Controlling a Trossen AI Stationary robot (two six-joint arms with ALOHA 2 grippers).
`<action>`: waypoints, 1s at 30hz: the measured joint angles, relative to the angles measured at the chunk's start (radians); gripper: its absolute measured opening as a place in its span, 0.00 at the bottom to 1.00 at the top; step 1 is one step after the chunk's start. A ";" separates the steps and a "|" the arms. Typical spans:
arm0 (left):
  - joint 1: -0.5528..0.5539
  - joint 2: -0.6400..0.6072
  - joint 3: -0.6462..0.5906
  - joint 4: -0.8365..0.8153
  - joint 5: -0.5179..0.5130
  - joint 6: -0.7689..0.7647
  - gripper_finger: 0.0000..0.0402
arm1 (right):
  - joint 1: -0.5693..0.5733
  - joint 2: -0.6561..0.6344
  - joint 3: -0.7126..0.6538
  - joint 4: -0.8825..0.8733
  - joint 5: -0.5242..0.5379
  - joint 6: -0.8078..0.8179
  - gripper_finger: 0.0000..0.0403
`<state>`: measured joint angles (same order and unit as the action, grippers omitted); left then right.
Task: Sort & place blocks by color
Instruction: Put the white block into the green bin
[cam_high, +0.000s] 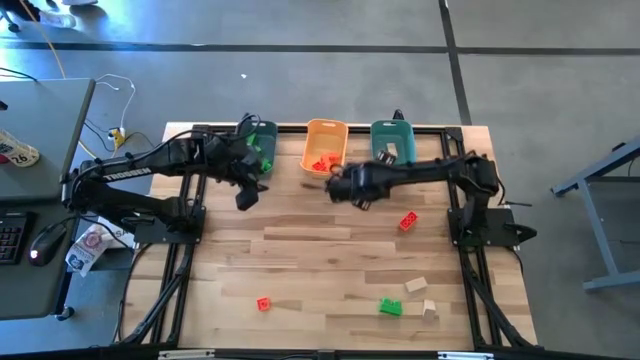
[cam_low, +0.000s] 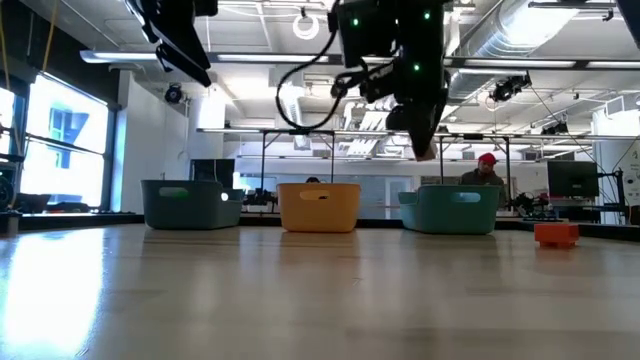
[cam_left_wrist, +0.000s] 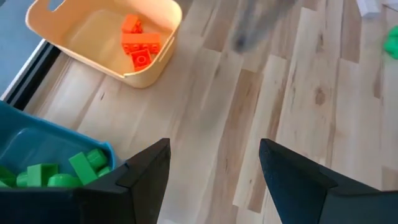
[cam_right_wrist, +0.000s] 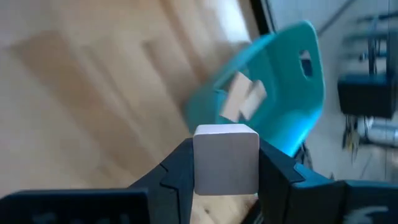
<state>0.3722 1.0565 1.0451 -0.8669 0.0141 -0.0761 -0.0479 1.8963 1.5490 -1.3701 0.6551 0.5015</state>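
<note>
A pale tan wooden cube (cam_right_wrist: 226, 158) was clamped in the right hand (cam_right_wrist: 226, 171), near the right teal plastic bin (cam_high: 393, 141) at upper centre. The left hand (cam_left_wrist: 214, 163) gaped, empty. Five blocks remained on the tabletop (cam_high: 320, 260).

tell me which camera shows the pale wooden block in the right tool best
The right wrist view: the pale tan wooden cube sits at lower centre, clamped in the right tool. In the high view the arm hides it; in the low view it cannot be made out; the left wrist view misses it.
</note>
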 joint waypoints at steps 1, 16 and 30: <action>-0.005 0.000 0.000 0.000 0.000 0.000 0.58 | -0.022 0.000 0.000 -0.006 0.000 0.005 0.27; -0.056 0.000 0.000 0.000 0.000 -0.003 0.58 | -0.343 0.000 0.000 -0.016 -0.148 -0.124 0.27; -0.068 0.000 0.000 0.000 0.000 -0.019 0.58 | -0.527 0.004 0.000 0.134 -0.428 -0.208 0.27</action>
<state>0.3046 1.0565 1.0451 -0.8673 0.0143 -0.0950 -0.5746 1.8999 1.5490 -1.2359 0.2273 0.2936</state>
